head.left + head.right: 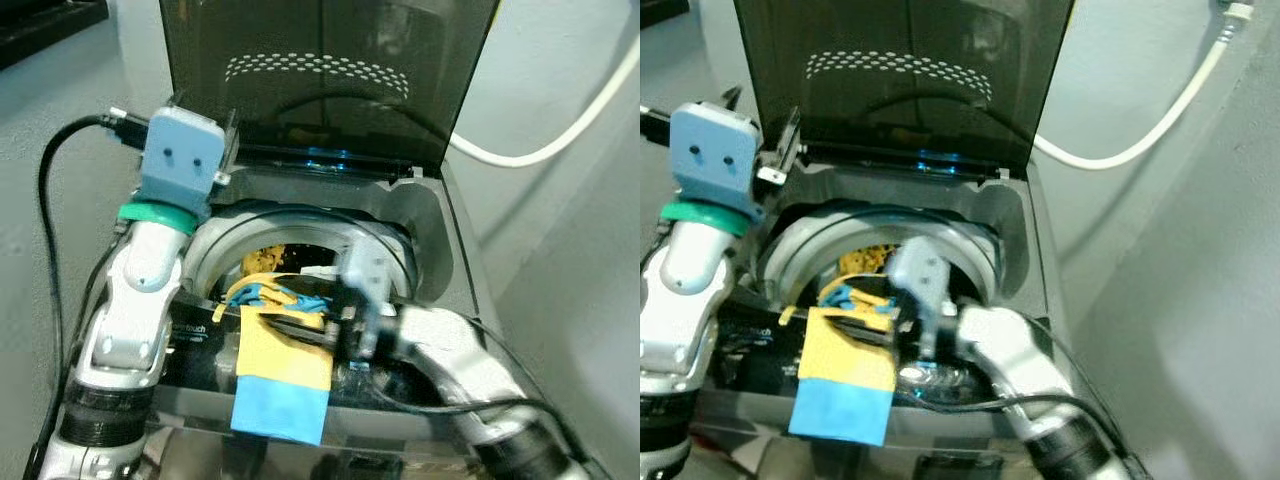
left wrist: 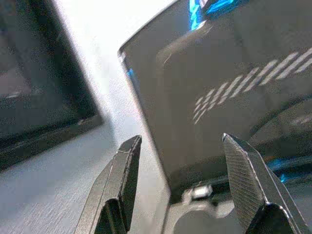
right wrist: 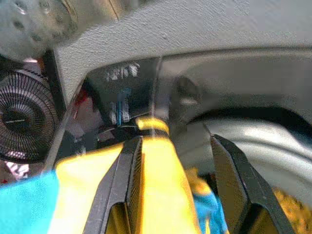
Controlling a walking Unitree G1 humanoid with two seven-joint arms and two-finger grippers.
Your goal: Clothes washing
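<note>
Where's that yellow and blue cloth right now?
The cloth hangs over the front rim of the open washer, its blue end outside, in the middle of the eye views between the arms. The right gripper is at its yellow part.

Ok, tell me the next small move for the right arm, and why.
Probably grasp the yellow-and-blue garment at the rim before pulling it inward over the drum opening. It hangs over the washing machine's front edge, blue end outside, and the right gripper has its fingers astride the yellow part, not visibly clamped.
</note>
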